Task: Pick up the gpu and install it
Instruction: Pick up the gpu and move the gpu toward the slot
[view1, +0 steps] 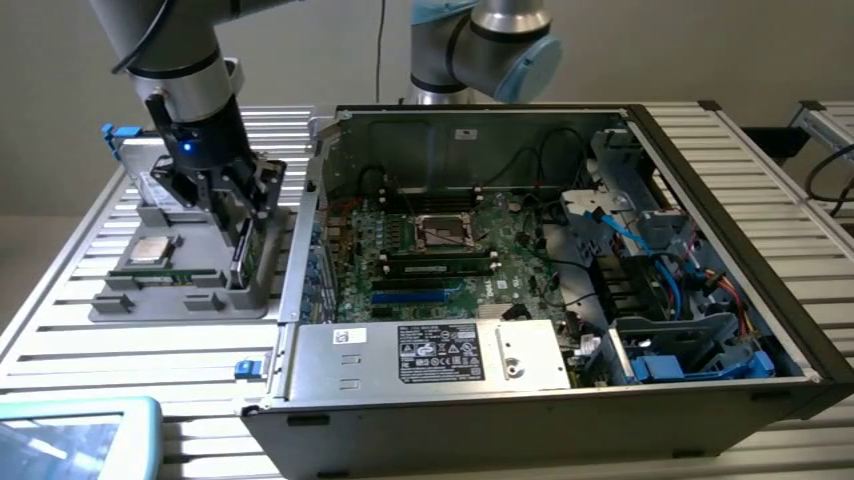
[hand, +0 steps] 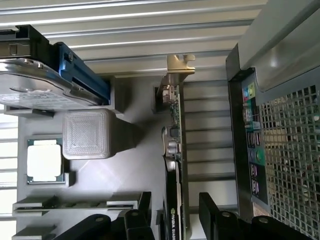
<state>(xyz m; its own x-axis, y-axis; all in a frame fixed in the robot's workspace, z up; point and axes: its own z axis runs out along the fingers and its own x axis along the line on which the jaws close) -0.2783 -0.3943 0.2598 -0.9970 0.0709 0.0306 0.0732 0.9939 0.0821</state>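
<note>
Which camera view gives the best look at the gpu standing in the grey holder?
The wrist view: the gpu is seen edge-on, with its metal bracket and black cooler, between the open fingers. In the exterior view the gripper hides most of it; a dark edge shows.

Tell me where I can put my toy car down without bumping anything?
Bare slats of the silver slatted metal table lie between the grey plastic parts tray and the teal-edged screen. More lie at the exterior view's right, beyond the open black computer case. The tray is crowded: the open gripper straddles the green gpu card.
</note>
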